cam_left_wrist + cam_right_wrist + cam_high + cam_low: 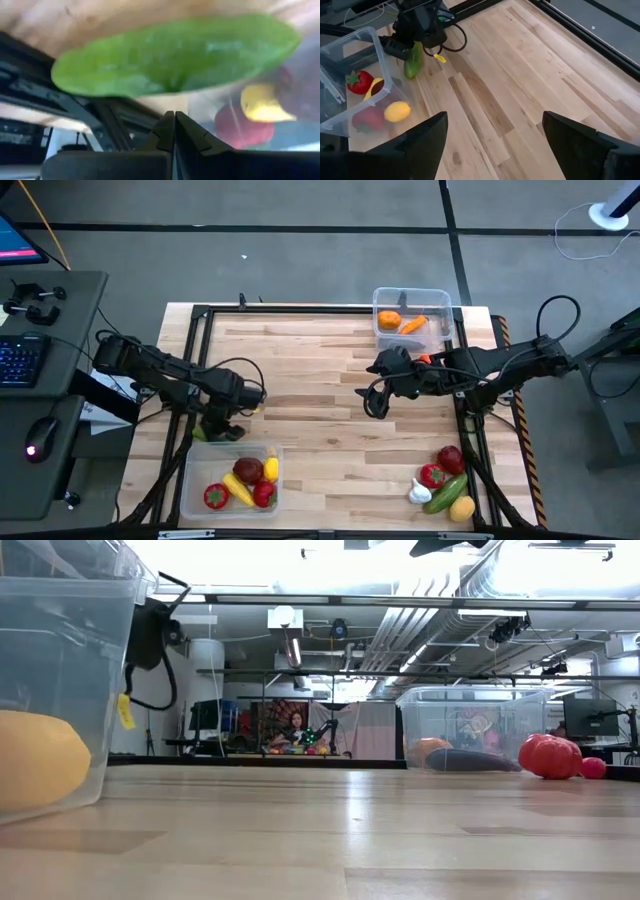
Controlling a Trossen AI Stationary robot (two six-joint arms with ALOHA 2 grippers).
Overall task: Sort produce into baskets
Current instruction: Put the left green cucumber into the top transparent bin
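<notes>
A green cucumber [175,55] lies on the table by the left rail [200,433], just outside the far corner of the near-left clear basket [195,495]. That basket holds red, yellow and dark pieces. My left gripper [174,122] is shut, with its tips right at the cucumber; it also shows in the right wrist view [417,30], above the cucumber [412,62]. My right gripper [492,135] is open and empty over the middle of the table [378,395]. The far basket [440,295] holds orange pieces. More produce [445,485] lies at the near right. My left gripper's shut fingertips [170,120] stand right beside the cucumber's long side [165,90], across its length. A thin strip of table seems to show between them. I cannot tell whether they touch it.
Black frame rails [200,360] run along the table's left, far and right sides. A red piece [550,755] lies on the table beside the far basket. A desk with keyboard and mouse [30,360] stands left of the table. Bare wood lies in the table's middle [320,440].
</notes>
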